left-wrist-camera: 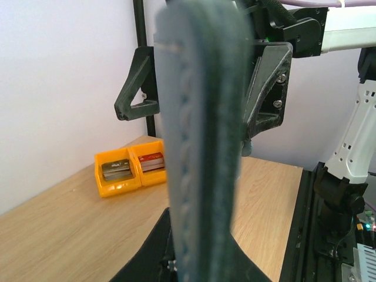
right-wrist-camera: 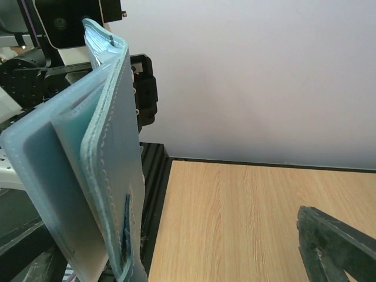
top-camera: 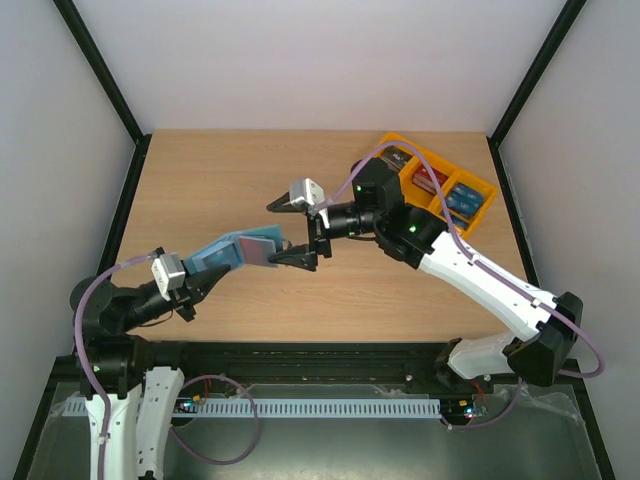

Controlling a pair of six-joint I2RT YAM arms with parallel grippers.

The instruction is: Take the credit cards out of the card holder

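Overhead: left fingers (top-camera: pixel 203 282) clamped on card holder (top-camera: pixel 235 250), held clear of table (top-camera: pixel 220 190). Right fingers (top-camera: pixel 297 258) fully spread, empty, flanking its far end. Some credit cards (top-camera: pixel 465 195) lie in orange tray (top-camera: pixel 480 205).

Left wrist: holder edge-on, centred betw. right fingers.

Right wrist: holder upright, leaves slightly parted, no card edge discernible. Recommend nipping a card edge only, not the cover.

Matt stitched card holder (right-wrist-camera: pixel 108 176) and wood-grain bench (top-camera: pixel 220 180)
The card holder's cover looks like soft, fine-grained leatherette; the bench is smooth, pale, low in sheen; the tray (left-wrist-camera: pixel 117 187) is glossy orange plastic; the right end effector (top-camera: pixel 282 232) is matt black plastic.
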